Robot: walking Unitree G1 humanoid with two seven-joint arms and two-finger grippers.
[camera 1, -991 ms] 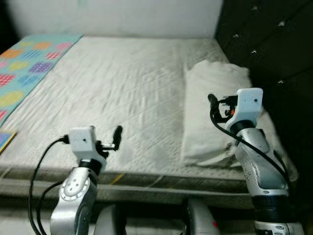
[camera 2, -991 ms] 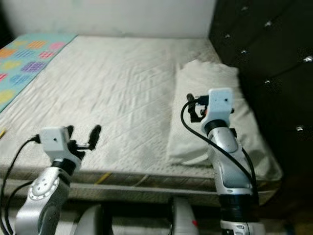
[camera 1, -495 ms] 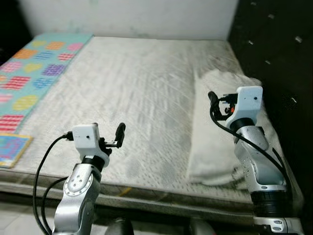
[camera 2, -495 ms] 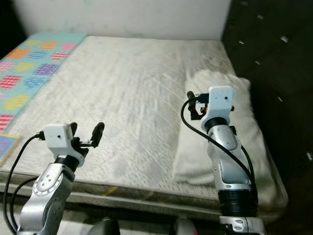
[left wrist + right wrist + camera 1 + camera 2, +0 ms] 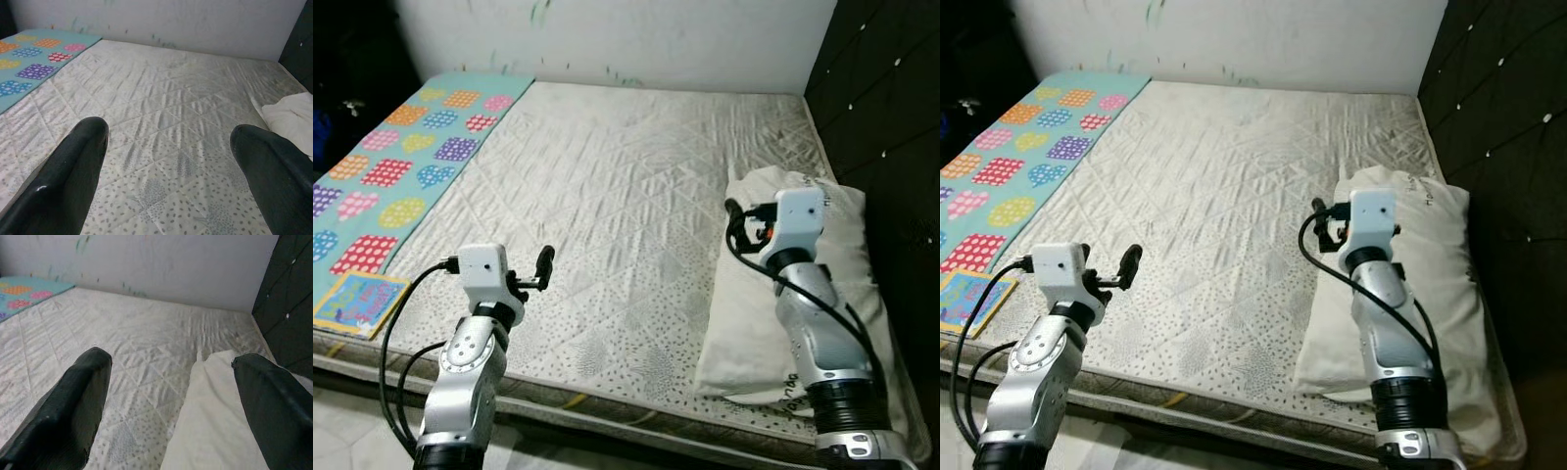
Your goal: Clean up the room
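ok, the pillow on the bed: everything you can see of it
The pillow is white, soft-looking fabric, long and rumpled, with small dark print near its far end. It lies flat on the quilted mattress, along the robot's right side beside the dark tufted headboard, running away from the robot. Its near end sags at the mattress edge. The right gripper hangs above its inner edge, fingers open, apparently not touching it.
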